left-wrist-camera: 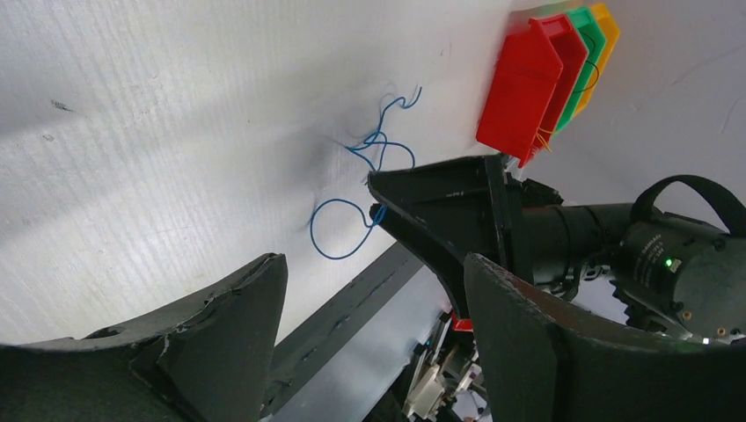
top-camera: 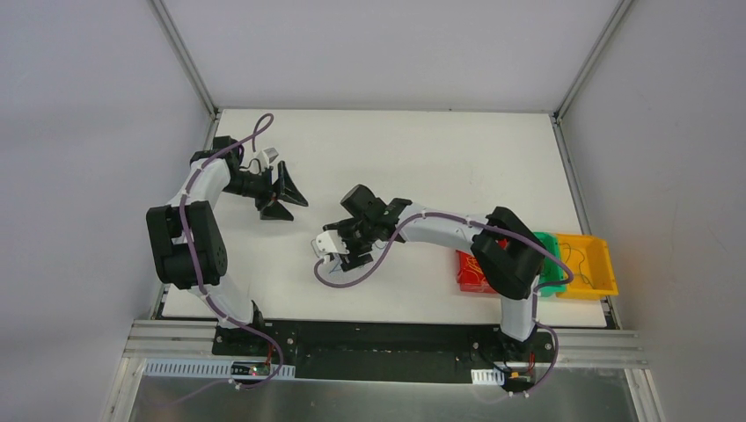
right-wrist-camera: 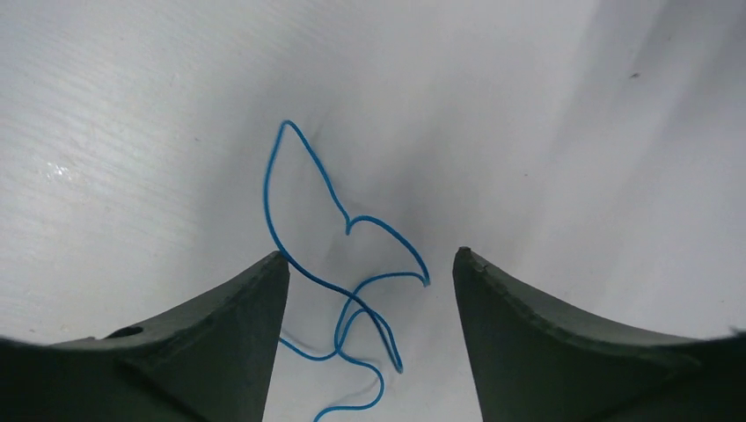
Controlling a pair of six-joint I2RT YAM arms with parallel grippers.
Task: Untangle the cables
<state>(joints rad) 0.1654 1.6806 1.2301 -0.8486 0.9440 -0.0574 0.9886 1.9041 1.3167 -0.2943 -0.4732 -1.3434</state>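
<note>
Note right gripper (right-wrist-camera: 369,255) poised low over the table (right-wrist-camera: 132,105), jaws apart, clamped on nothing. Find the blue cable (right-wrist-camera: 352,294) lying flat on the white surface directly in the gap between those jaws, passing just beside one fingertip; cannot tell contact there. Read its long axis as running roughly from 6 o'clock up to 11 o'clock in the right wrist view: tight crossings close in by the fingertips, then one open teardrop loop reaching away toward 11. Judge a short straight descent and a closure enough to catch the crossing strands. Log left gripper (top-camera: 295,200) likewise open and empty, at about 10 o'clock from the right gripper in the top view and well apart from the cable; hence treat the right arm as clearly the nearer one. Describe the cable as very thin, bright blue and curly, doubling over itself in several loops; see no second colour wound into it here. Can only faintly make out the cable in the top view, by the right gripper's fingers. Farther out, at 3 o'clock on the table, record red bin (top-camera: 460,268), green bin (top-camera: 545,239) and yellow bin (top-camera: 607,268) side by side, with thin strands inside visible from the left wrist, too small to sort with confidence.
</note>
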